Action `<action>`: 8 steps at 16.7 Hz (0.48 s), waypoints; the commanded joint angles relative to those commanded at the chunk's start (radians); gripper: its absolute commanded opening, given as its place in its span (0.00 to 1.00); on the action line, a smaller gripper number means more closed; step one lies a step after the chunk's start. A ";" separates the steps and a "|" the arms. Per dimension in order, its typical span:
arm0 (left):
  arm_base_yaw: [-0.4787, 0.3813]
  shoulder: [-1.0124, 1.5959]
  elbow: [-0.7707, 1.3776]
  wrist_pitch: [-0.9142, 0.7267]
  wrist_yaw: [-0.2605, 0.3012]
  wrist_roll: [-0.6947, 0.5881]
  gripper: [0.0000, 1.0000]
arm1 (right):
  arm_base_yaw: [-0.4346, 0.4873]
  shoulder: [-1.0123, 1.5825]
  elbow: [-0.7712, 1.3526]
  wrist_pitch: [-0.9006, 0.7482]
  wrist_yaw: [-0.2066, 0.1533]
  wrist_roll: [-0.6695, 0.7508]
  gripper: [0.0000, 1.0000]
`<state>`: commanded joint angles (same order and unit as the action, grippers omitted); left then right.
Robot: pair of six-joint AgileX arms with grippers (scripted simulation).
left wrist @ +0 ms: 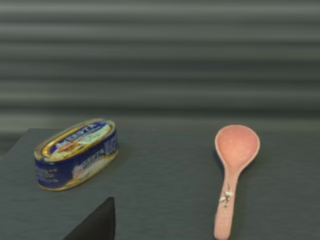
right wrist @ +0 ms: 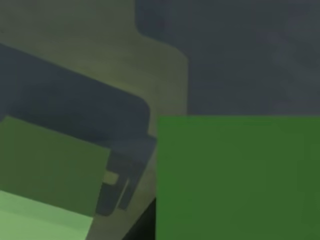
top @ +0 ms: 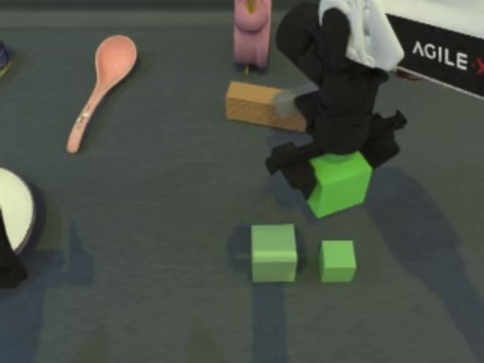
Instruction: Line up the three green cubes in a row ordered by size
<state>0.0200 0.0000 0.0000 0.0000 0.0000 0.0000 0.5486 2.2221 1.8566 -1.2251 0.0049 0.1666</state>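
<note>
The large bright green cube (top: pixel 340 184) hangs tilted just above the table right of centre, with my right gripper (top: pixel 336 155) shut on it from above; black fingers show on both of its sides. In the right wrist view this cube (right wrist: pixel 240 175) fills the lower right close up. In front of it the medium paler green cube (top: pixel 274 252) and the small green cube (top: pixel 337 261) stand side by side on the table, a narrow gap between them. The medium cube (right wrist: pixel 45 170) also shows under the right wrist. My left gripper (top: pixel 7 265) is parked at the left edge, open, one dark finger (left wrist: pixel 97 225) showing.
A tan wooden block (top: pixel 257 104) lies just behind the right arm, and a pink figure (top: pixel 252 30) stands at the back. A pink spoon (top: pixel 98 87) lies at the back left, a white round dish (top: pixel 13 208) at the left edge. A blue tin (left wrist: pixel 76 154) sits near the spoon (left wrist: pixel 235 165).
</note>
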 joint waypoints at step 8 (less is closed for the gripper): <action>0.000 0.000 0.000 0.000 0.000 0.000 1.00 | 0.273 0.277 0.524 -0.249 0.005 0.588 0.00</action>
<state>0.0200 0.0000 0.0000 0.0000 0.0000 0.0000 0.8221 2.4989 2.3809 -1.4744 0.0097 0.7541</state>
